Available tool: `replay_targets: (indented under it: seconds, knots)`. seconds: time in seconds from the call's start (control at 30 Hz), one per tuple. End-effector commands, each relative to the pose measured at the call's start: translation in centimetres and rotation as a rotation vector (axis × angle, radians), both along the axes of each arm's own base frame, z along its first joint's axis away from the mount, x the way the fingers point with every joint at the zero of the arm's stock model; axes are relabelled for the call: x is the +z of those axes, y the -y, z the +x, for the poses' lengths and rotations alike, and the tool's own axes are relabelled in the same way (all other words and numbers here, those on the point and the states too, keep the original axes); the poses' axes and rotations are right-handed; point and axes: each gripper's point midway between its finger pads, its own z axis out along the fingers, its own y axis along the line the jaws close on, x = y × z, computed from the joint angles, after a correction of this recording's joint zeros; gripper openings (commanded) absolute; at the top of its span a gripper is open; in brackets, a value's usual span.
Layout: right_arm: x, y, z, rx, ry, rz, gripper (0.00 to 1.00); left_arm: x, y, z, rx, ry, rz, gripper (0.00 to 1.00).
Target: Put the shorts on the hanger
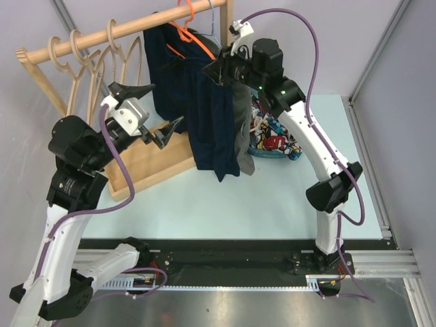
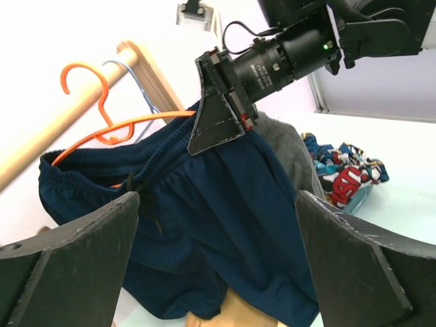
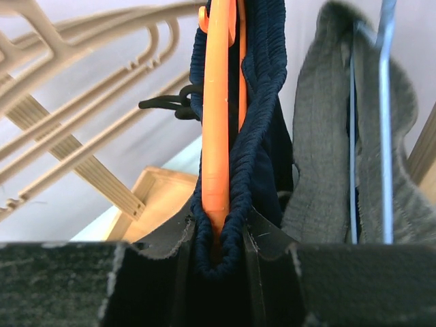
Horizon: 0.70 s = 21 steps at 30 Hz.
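The dark navy soft fabric shorts (image 1: 204,116) hang on the thin bright orange plastic hanger (image 1: 185,30), which is hooked over the pale wooden rail (image 1: 95,39) beside a grey garment (image 1: 242,129). The right gripper (image 3: 218,238) pinches the waistband and the hanger's end together. The left gripper (image 1: 167,103) stands wide open just beside the shorts, holding nothing.

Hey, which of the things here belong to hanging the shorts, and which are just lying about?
In the job: navy shorts, orange hanger, right gripper shut on both.
Just about: grey shorts, blue wire hanger, wooden hangers, patterned clothes, open left gripper.
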Motion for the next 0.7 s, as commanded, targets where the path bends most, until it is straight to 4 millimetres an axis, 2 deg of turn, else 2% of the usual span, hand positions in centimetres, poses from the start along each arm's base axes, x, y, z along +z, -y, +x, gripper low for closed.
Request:
replay_targets:
  seconds: [0.0,0.1,0.17,0.2,0.27,0.3,0.33,0.4,0.5,0.53,0.57,0.6,0.67]
  knots:
    - [4.5,0.1,-0.2,-0.017,0.108,0.085,0.0,-1.3,-0.3,0.6,0.028,-0.054,-0.009,1.0]
    - [4.0,0.0,0.1,-0.02,0.094,0.079,0.03,-3.5,0.3,0.8,0.002,-0.161,-0.003,1.0]
    - [4.2,0.0,-0.3,-0.008,0.098,0.079,0.21,-4.6,0.8,0.6,-0.024,-0.221,-0.002,1.0]
    - [4.6,0.4,-0.9,-0.008,0.102,0.08,0.36,-5.9,1.3,0.4,-0.055,-0.275,0.013,1.0]
    - [5.3,1.0,-1.6,-0.011,0.125,0.074,0.47,-7.5,1.7,0.0,-0.077,-0.348,0.027,1.0]
    - [4.8,1.2,-1.7,-0.013,0.124,0.061,0.57,-8.4,1.9,0.1,-0.086,-0.386,0.027,1.0]
    - [6.2,1.9,-3.0,-0.008,0.149,0.069,0.62,-9.0,2.0,0.0,-0.09,-0.409,0.031,1.0]
    - [7.0,2.8,-3.9,-0.015,0.191,0.059,0.72,-10.7,2.2,-0.2,-0.107,-0.463,0.054,1.0]
    - [8.2,4.6,-6.2,-0.02,0.245,0.047,0.81,-12.6,2.4,-0.5,-0.125,-0.515,0.082,1.0]
    - [7.3,4.8,-6.4,-0.022,0.238,0.028,0.82,-13.1,2.5,-0.5,-0.129,-0.532,0.087,1.0]
    - [8.6,5.9,-7.8,-0.028,0.269,0.037,0.83,-13.9,2.6,-0.9,-0.139,-0.566,0.1,1.0]
    - [8.7,6.5,-8.2,-0.035,0.278,0.031,0.85,-14.6,2.6,-1.0,-0.151,-0.584,0.119,1.0]
    - [8.8,8.0,-9.7,-0.055,0.295,0.012,0.86,-16.9,2.7,-1.2,-0.157,-0.665,0.16,1.0]
